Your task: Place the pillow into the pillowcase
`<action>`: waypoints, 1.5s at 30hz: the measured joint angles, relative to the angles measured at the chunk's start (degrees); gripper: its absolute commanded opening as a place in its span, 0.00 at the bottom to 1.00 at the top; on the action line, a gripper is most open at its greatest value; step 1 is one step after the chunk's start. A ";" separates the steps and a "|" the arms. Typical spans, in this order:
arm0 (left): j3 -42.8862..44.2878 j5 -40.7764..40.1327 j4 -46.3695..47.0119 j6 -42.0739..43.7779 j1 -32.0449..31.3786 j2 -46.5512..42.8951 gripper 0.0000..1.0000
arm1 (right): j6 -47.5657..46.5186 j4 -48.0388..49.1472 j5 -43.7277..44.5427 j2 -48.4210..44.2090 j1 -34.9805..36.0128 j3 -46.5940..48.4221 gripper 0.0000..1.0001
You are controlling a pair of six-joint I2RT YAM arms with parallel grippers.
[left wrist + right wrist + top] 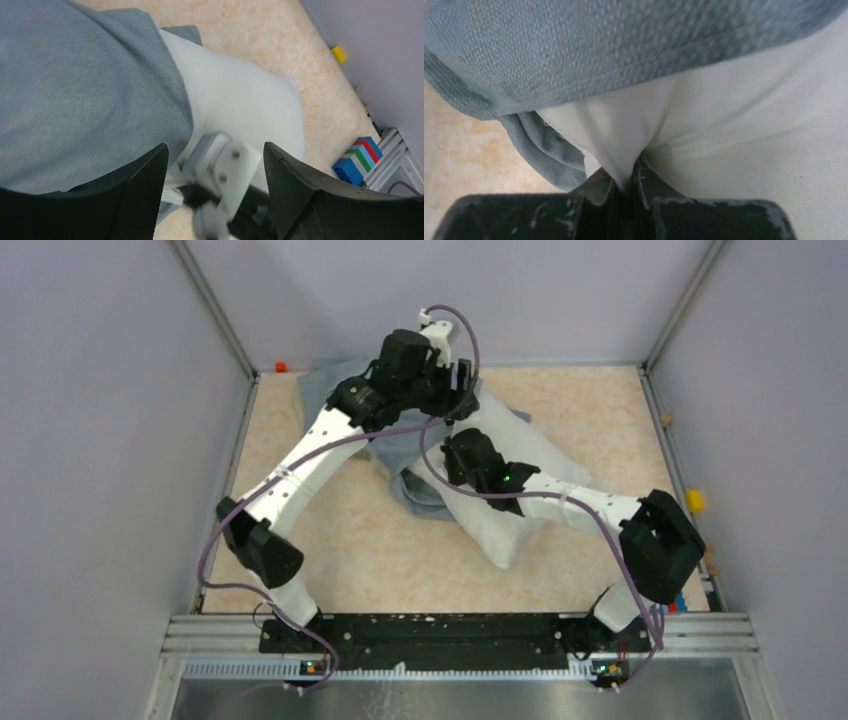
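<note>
The white pillow (505, 530) lies diagonally mid-table, its far end covered by the grey-blue pillowcase (322, 388). My right gripper (455, 455) is shut on a pinched fold of the pillow (734, 150) just below the pillowcase hem (624, 75); the fold sits between its fingertips (626, 177). My left gripper (462, 395) hovers over the pillow's far end. In the left wrist view it (215, 170) is open and holds nothing, with the pillowcase (85, 95) to the left, the pillow (240, 105) ahead and the right arm's wrist below between its fingers.
Grey walls and metal posts close in the beige table (350, 550) on three sides. A yellow block (694, 501) and a red block (281, 367) lie at the edges. Stacked coloured blocks (357, 160) and a yellow block (339, 53) sit by the right wall.
</note>
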 measured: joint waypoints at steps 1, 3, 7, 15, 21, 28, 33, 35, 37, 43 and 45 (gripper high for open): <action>-1.95 -1.33 1.33 -0.15 0.00 -2.32 0.76 | 0.76 -0.81 -1.88 -0.42 -0.92 0.22 0.00; -6.64 -5.09 3.19 -0.52 0.00 -7.87 0.74 | 2.54 -2.38 -5.42 -0.59 -2.34 0.94 0.00; -20.15 -12.61 5.75 -3.13 0.50 -20.90 0.70 | 5.29 -4.74 -10.88 -0.59 -4.63 2.93 0.00; -47.98 -14.14 25.92 -12.52 2.16 -31.80 0.82 | 5.51 -8.55 -19.02 0.72 -4.87 4.44 0.00; -55.58 -16.06 36.04 -19.34 2.56 -33.16 0.89 | 6.64 -9.38 -21.33 1.29 -5.35 4.72 0.00; -60.85 -12.52 44.41 -16.68 4.26 -39.36 0.94 | 5.25 -9.35 -22.88 1.31 -5.40 4.76 0.00; -57.11 -6.75 42.88 -12.61 6.03 -40.79 0.94 | 8.63 -7.58 -23.12 1.51 -7.21 4.74 0.00; -55.36 -4.74 42.32 -11.61 6.25 -40.83 0.95 | 10.01 -6.78 -23.32 1.79 -7.96 4.74 0.00; -54.45 -3.74 41.90 -11.13 6.34 -40.96 0.96 | 11.10 -5.99 -23.50 2.29 -8.28 4.74 0.00; -54.64 -12.57 34.25 -12.20 6.43 -45.77 0.96 | 15.15 -5.03 -27.36 3.08 -10.29 4.79 0.00; -55.04 -17.68 31.34 -13.20 6.45 -48.59 0.96 | 17.27 -4.76 -30.08 3.08 -12.09 4.83 0.00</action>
